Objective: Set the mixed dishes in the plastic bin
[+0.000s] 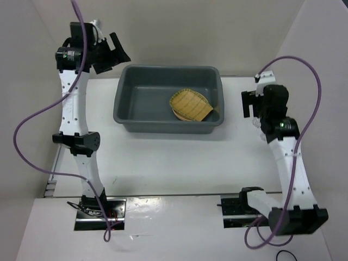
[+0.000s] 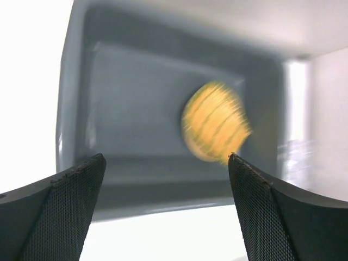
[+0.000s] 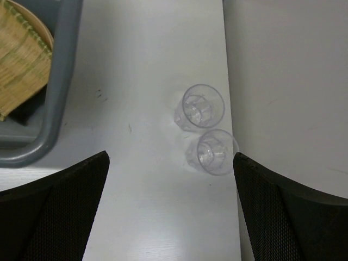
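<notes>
The top camera sits high up at the near edge and looks down from far away on the whole white worktop point(image 1: 179, 163). The left wrist camera hangs near the far left corner of the plastic bin point(image 2: 76, 98) and looks past its own left fingers point(image 2: 60, 212) down into it; this view is blurry. The right wrist camera looks straight down past the right fingers point(image 3: 54, 212) at the worktop just beside the bin. All three views show the bin and the yellow tray point(image 1: 190, 104) in it.

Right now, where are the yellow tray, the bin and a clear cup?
yellow tray point(image 1: 189, 103), top view, ribbed middle.
bin point(image 1: 124, 98), top view, left wall.
clear cup point(image 3: 203, 106), right wrist view, upper one's middle.
</notes>
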Motion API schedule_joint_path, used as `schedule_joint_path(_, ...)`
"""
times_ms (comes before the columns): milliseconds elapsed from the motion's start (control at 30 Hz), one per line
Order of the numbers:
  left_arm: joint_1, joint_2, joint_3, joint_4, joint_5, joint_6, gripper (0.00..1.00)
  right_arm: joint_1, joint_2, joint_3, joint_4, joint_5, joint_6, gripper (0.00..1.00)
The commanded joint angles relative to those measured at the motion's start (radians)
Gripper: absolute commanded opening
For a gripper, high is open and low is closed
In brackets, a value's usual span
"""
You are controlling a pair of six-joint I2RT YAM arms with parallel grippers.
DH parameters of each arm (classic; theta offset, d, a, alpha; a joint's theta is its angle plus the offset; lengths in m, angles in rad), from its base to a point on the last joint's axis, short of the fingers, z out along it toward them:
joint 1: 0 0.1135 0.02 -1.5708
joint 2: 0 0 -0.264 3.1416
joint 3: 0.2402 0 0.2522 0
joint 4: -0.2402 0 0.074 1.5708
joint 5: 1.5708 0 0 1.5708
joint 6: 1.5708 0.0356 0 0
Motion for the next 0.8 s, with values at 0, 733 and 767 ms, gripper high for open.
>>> schedule_joint_path(0, -0.071, -0.011, -0.174, -0.064, -0.189, 0.054, 1.0, -0.082, 0.195, 0.121, -0.16, -0.15, -0.019, 0.99)
schedule_joint_path(733, 0.131, -0.868, -1.72, 0.414, 0.074, 0.112, 1.0, -0.312, 0.704, 0.347, -0.102, -0.228, -0.509, 0.99)
schedule_joint_path(767, 0.131, -0.868, -1.721, 0.414, 0.074, 0.112, 1.0, -0.294, 0.678, 0.327, -0.088, -0.228, -0.542, 0.99)
